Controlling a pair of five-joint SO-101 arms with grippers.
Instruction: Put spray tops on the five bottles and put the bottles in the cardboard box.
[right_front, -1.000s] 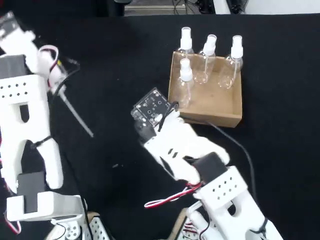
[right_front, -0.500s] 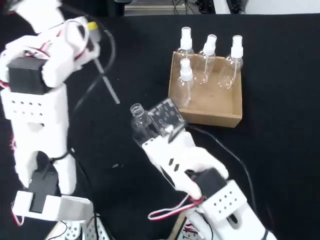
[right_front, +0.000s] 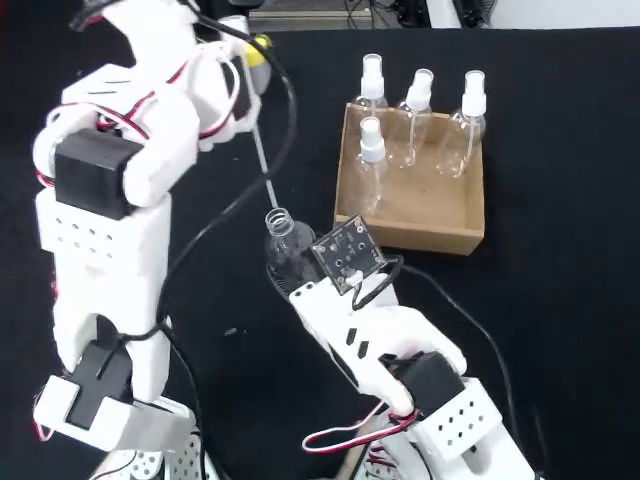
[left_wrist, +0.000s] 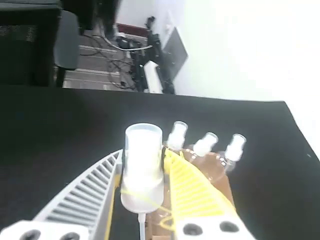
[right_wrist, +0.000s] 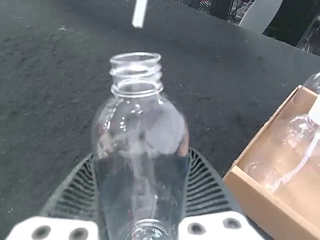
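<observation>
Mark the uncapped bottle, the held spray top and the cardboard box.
uncapped bottle (right_wrist: 136, 75), right wrist view, threaded neck
spray top (left_wrist: 143, 165), left wrist view, white body
cardboard box (right_front: 430, 238), high view, near wall

In the cardboard box (right_front: 420, 238): four bottles (right_front: 413, 125), three in a back row, one in front, at the left. Just left of the box: open bottle (right_front: 285, 240), upright in the right gripper (right_wrist: 142, 165). Above and behind: spray top (left_wrist: 142, 167) in the left gripper (left_wrist: 142, 160), tube pointing down.
</observation>
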